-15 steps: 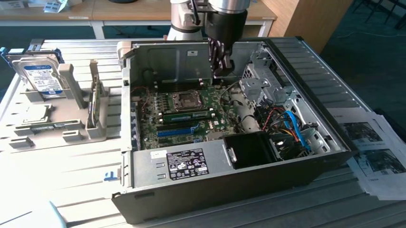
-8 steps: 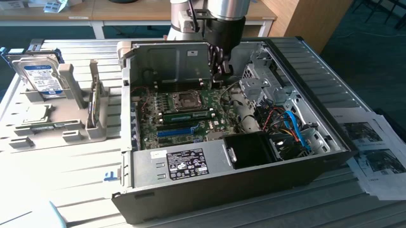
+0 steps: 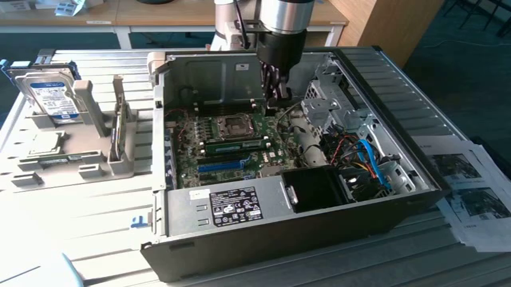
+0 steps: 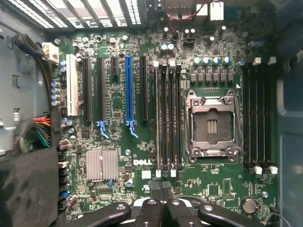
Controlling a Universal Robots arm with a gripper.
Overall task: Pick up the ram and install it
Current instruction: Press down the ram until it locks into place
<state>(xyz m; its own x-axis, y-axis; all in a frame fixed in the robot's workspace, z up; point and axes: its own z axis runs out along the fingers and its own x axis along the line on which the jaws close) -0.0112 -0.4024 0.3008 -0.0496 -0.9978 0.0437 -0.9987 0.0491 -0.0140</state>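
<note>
Sitting seated in the open computer case (image 3: 375,197), the ram (image 3: 239,144).

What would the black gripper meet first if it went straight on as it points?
Probably the green motherboard, near the ends of the long black memory slots below the gripper; depth is unclear.

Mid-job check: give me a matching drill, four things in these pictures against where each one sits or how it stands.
Things:
1. hard drive
2. ram
3. printed sheets
4. processor socket

Places:
A. at the exterior view's right of the case
B. empty, between two banks of black slots
C. upright in the grey rack, at the exterior view's left
D. on the motherboard, beside the socket

Pairs: 1-C, 2-D, 3-A, 4-B
</note>
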